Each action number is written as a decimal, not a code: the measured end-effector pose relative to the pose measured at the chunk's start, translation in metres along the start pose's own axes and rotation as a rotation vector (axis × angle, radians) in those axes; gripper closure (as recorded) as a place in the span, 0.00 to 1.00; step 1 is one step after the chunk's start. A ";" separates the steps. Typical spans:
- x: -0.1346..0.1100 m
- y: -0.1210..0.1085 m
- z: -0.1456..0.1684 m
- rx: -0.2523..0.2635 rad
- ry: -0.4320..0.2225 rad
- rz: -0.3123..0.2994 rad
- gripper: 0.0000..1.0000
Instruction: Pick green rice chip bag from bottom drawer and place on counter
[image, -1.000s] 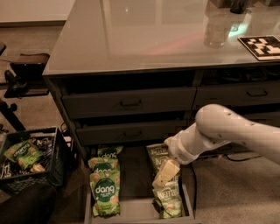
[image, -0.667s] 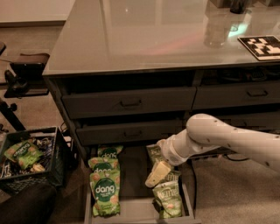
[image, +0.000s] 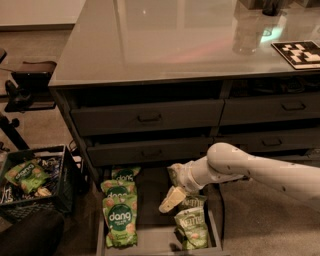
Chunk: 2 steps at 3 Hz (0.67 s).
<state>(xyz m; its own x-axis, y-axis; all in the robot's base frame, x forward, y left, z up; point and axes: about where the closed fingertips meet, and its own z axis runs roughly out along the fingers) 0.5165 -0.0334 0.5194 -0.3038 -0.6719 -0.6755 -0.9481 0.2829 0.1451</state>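
Note:
The bottom drawer (image: 150, 220) is pulled out at the foot of the cabinet. On its left side lie three green rice chip bags in a row: the nearest (image: 120, 221) shows its "dang" label, a second (image: 118, 192) lies behind it and a third (image: 125, 173) lies at the back. My gripper (image: 170, 199) hangs low over the middle of the drawer, to the right of the bags and apart from them. It holds nothing that I can see. The counter (image: 165, 40) is the glossy top above.
Paler olive-green bags (image: 192, 231) lie on the drawer's right side, partly under my arm (image: 235, 165). A dark crate (image: 35, 182) with more snack bags stands on the floor at the left. A clear cup (image: 247, 35) and a black-and-white marker (image: 299, 52) sit on the counter's right.
My arm has swung left and lower. The gripper has moved from over the right-hand olive bags to the middle of the drawer, closer to the green bags.

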 end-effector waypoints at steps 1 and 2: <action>0.000 0.000 0.000 0.000 0.000 0.000 0.00; 0.012 -0.009 0.031 -0.004 -0.028 -0.010 0.00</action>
<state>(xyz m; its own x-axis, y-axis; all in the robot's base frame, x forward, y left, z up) 0.5242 -0.0223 0.4878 -0.2914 -0.6555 -0.6967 -0.9516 0.2734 0.1407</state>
